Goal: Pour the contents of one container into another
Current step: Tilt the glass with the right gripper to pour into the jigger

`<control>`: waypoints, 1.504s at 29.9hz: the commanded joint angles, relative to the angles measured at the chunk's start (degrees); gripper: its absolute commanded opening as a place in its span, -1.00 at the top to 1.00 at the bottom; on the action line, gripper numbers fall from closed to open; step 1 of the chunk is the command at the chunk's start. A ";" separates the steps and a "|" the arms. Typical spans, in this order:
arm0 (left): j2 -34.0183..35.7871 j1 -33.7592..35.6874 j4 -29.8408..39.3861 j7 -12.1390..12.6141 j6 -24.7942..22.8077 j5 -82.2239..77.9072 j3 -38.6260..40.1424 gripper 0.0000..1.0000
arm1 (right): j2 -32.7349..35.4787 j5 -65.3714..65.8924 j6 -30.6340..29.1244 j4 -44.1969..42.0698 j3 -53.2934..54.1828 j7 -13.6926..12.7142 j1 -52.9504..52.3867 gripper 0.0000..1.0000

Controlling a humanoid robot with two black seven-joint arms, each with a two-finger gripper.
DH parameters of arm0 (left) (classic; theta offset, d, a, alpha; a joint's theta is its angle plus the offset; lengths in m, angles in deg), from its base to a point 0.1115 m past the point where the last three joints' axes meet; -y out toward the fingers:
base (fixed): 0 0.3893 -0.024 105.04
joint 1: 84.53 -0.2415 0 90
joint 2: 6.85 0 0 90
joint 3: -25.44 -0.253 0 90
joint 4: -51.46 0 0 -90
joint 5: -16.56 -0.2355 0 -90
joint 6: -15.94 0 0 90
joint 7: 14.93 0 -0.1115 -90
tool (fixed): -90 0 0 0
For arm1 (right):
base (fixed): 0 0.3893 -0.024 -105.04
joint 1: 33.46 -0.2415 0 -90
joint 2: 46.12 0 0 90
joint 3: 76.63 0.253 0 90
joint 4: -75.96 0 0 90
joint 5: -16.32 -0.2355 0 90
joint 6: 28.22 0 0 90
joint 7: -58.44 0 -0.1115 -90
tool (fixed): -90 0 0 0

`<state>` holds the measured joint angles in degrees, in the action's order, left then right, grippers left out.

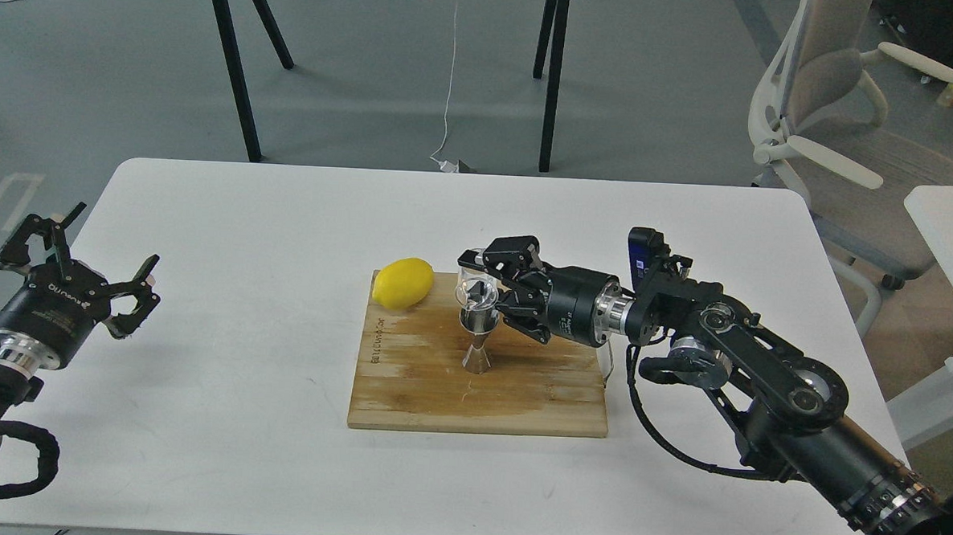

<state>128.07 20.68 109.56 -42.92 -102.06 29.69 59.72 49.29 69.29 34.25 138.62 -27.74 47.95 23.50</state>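
Observation:
My right gripper [485, 288] is shut on the small clear cup [475, 290], holding it tipped over, mouth down, right above the steel jigger [477, 341]. The jigger stands upright in the middle of the wooden cutting board [407, 393], and the cup's rim meets or nearly meets its top cone. Any liquid is too faint to make out. Far off at the table's left edge, my left gripper [75, 254] is open and holds nothing.
A yellow lemon [403, 283] lies on the board's back left corner, a short way left of the cup. The board rests on a white table [229, 232]. An office chair [836, 130] stands beyond the table's right back corner.

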 commanded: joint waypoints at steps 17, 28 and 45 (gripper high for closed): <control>0.00 0.00 -0.01 -0.01 0.00 0.05 0.00 -0.99 | 0.12 5.21 -0.24 0.35 -0.89 0.91 -0.54 0.54; 0.09 0.00 -0.19 -0.01 0.00 0.05 0.00 -0.99 | 0.30 7.31 -0.16 0.44 -2.92 1.53 -2.38 0.54; 0.00 0.00 -0.63 -0.01 0.00 -0.03 0.00 -0.99 | 1.09 8.02 -0.24 0.88 -3.18 1.62 -2.91 0.54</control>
<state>128.12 20.68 108.93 -42.92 -102.06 29.71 59.72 50.25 77.07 34.09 139.46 -30.72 49.57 20.60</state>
